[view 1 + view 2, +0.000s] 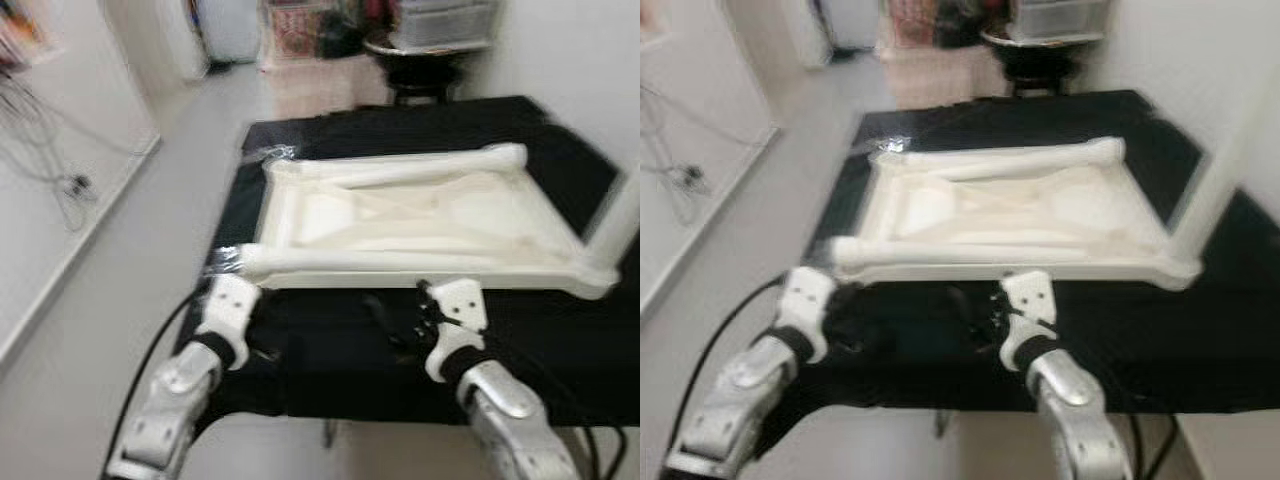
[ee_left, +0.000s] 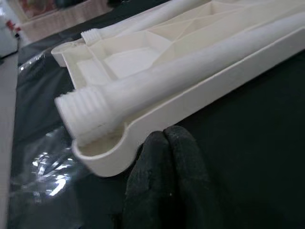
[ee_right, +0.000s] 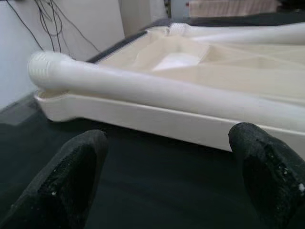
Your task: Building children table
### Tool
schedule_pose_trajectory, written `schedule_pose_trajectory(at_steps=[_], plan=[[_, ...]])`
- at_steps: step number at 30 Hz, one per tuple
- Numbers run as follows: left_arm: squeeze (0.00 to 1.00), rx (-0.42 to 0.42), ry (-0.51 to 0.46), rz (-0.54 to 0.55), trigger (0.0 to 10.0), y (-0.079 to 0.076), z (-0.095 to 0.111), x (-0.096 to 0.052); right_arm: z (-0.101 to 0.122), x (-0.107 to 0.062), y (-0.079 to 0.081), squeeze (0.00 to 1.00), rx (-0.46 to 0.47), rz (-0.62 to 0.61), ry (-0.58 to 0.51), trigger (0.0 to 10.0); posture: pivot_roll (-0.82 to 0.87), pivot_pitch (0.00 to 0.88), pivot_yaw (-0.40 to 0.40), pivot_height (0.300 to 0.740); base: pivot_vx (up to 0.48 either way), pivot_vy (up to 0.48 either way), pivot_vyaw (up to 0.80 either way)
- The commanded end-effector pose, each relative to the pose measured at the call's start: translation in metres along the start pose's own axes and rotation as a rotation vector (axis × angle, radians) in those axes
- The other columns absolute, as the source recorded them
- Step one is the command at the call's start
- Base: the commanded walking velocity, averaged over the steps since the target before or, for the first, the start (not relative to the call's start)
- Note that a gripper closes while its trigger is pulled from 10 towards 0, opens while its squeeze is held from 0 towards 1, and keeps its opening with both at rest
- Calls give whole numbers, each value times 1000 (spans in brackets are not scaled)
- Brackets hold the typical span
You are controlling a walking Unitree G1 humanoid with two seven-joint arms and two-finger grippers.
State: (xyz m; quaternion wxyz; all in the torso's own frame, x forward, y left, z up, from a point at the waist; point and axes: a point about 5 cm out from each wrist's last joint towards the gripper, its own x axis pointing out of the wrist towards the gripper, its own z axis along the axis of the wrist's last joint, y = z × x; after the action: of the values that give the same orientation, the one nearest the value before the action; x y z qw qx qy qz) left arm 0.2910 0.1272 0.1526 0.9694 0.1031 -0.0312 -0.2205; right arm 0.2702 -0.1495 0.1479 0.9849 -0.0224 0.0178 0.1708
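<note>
While the white plastic tabletop [image 1: 420, 215] is lying upside down on the black bench [image 1: 560, 330] with loose legs [image 2: 190, 71] resting in it, we are judging it light, stiff and slick, best taken by its near rim, our left gripper [image 2: 167, 162] pinched closed and our right gripper [image 3: 167, 167] spread wide.

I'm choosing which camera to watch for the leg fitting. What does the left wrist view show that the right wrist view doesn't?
Left wrist view: the threaded end of a white leg, the empty corner socket of the tabletop beneath it, crinkled clear plastic wrap, and the left hand with its fingers together.

Right wrist view: the right hand with its fingers spread apart, a white wall with dangling cables.

Both: the upside-down white tabletop with legs lying in it, on the black table.
</note>
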Motion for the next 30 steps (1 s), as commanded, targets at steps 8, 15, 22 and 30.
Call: schedule_pose_trajectory(at_steps=[8,15,22,30], plan=[[0,66,-26,-19,10000,1,5,1,2,8,-1,0,2,-30,-17,10000,-146,62,38,740,0,60,0],[0,16,-24,43,10000,-1,1,1,2,17,-10,0,-31,-91,-23,10000,-160,72,40,740,0,0,0],[0,-131,-24,123,10000,12,-8,-5,0,28,-16,0,-40,-126,-4,10000,-158,78,49,740,0,0,-229],[0,-97,-33,102,10000,10,-7,-3,1,30,-14,0,-48,-113,-4,10000,-159,81,52,740,32,0,-474]])
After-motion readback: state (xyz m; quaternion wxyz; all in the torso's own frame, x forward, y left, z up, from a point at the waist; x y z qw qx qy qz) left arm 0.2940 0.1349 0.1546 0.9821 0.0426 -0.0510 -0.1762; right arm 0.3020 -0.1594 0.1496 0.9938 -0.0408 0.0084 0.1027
